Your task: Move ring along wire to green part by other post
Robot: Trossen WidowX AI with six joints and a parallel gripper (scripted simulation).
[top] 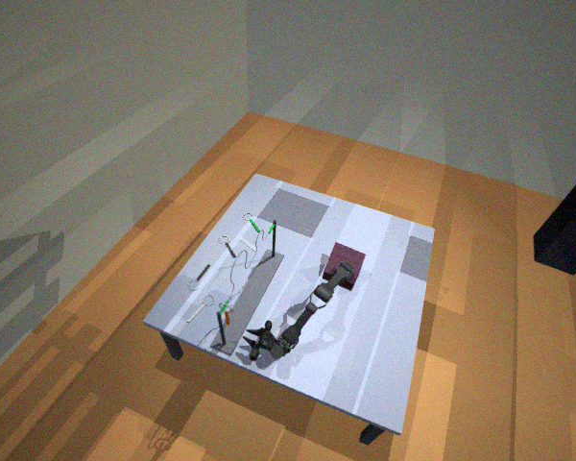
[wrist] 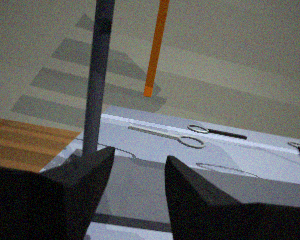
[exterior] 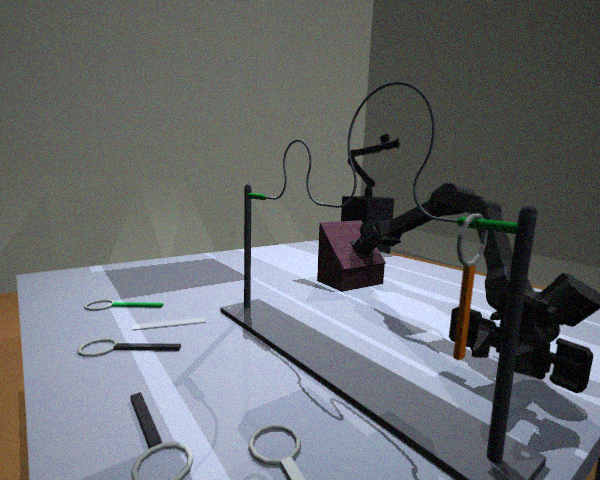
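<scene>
The ring point(exterior: 459, 246) hangs around the green part point(exterior: 499, 225) point(top: 223, 307) beside the near post point(exterior: 515, 310) point(top: 222, 329) point(wrist: 95, 85). Its orange handle point(exterior: 463, 310) point(top: 227, 318) point(wrist: 156, 50) points down. My gripper point(wrist: 140, 158) point(top: 246, 338) is partly open and empty, low on the robot's side of the wire stand. In the wrist view the handle's lower end is ahead, above the fingertips, and the post is to its left. The other green part point(exterior: 257, 196) point(top: 272, 228) is at the far post point(exterior: 247, 248) point(top: 274, 243).
The grey wire point(exterior: 433, 124) rises in a tall loop and a smaller one between the posts. The long base point(exterior: 341, 356) lies below it. Several loose rings with handles, one green point(exterior: 137, 304), lie beyond the stand. A maroon block point(exterior: 349, 273) point(top: 348, 253) is by the arm's base.
</scene>
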